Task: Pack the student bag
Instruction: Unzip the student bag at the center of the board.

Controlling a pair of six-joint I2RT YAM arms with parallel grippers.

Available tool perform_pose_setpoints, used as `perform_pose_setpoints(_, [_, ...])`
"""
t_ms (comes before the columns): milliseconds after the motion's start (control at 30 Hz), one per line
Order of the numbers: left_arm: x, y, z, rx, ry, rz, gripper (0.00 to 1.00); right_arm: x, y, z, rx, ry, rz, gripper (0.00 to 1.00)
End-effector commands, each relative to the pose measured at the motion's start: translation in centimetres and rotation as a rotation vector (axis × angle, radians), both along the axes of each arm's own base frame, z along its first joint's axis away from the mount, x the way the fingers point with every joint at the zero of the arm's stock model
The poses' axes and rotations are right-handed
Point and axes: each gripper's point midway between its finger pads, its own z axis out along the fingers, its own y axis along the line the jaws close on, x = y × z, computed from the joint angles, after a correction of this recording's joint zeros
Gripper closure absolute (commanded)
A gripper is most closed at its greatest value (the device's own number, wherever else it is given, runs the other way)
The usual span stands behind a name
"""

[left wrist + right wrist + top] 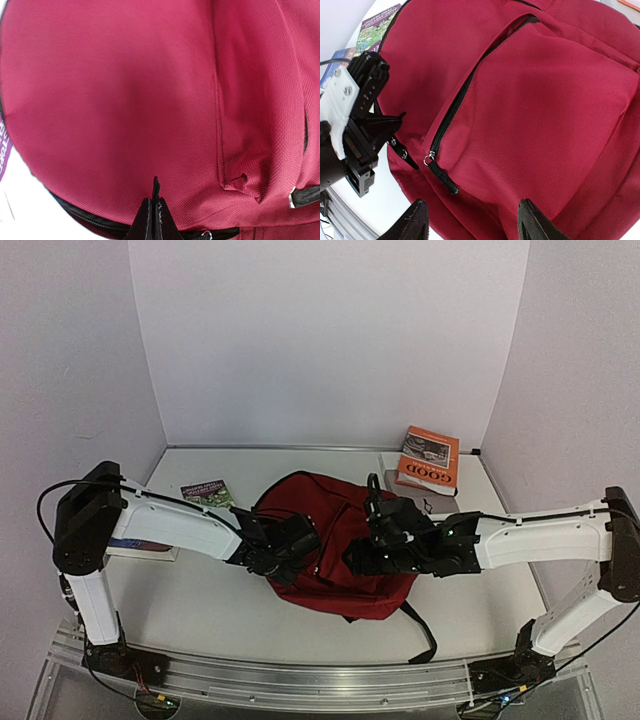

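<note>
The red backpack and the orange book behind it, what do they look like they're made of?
The student bag looks like matte woven synthetic cloth, likely polyester or nylon: a fine weave grain and stitched seams show. Its zipper pull is a shiny ring, probably metal. The orange book seems a paper softcover; finish unclear.

Dk red bag (pixel 335 540) lies flat, front pocket up, pocket zip shut. Sits btwn & under both tools: left gripper (pixel 283 558) hovers shut near its side zip edge, right gripper (pixel 472 222) hovers open over the pocket. Black strap trails nearside.
</note>
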Motion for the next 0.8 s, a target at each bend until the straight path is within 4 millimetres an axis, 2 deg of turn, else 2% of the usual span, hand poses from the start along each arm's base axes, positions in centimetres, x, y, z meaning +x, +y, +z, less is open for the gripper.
perform_pose_setpoints(0, [1.2, 0.6, 5.0, -0.136, -0.068, 0.111, 1.0, -0.8, 2.3, 3.5, 0.066, -0.108, 0.109, 0.42])
perform_pose_setpoints(133, [1.0, 0.0, 6.4, -0.317, -0.012, 0.115, 1.0, -1.9, 5.2, 4.1, 0.128, -0.152, 0.214, 0.39])
perform_pose_setpoints(267, [0.7, -0.3, 7.1, -0.453, 0.046, 0.112, 1.0, -2.5, 8.8, 4.3, 0.235, -0.193, 0.306, 0.38])
perform_pose_setpoints(433, [0.4, -0.2, 7.9, -0.577, 0.09, 0.117, 1.0, -2.6, 12.5, 3.0, 0.307, -0.239, 0.375, 0.37])
perform_pose_setpoints(567, [0.3, 0.1, 8.3, -0.635, 0.107, 0.125, 1.0, -1.7, 13.5, 1.3, 0.276, -0.267, 0.365, 0.29])
perform_pose_setpoints(767, [0.0, -0.1, 8.4, -0.691, 0.133, 0.126, 1.0, 0.3, 13.0, -0.5, 0.183, -0.337, 0.295, 0.27])
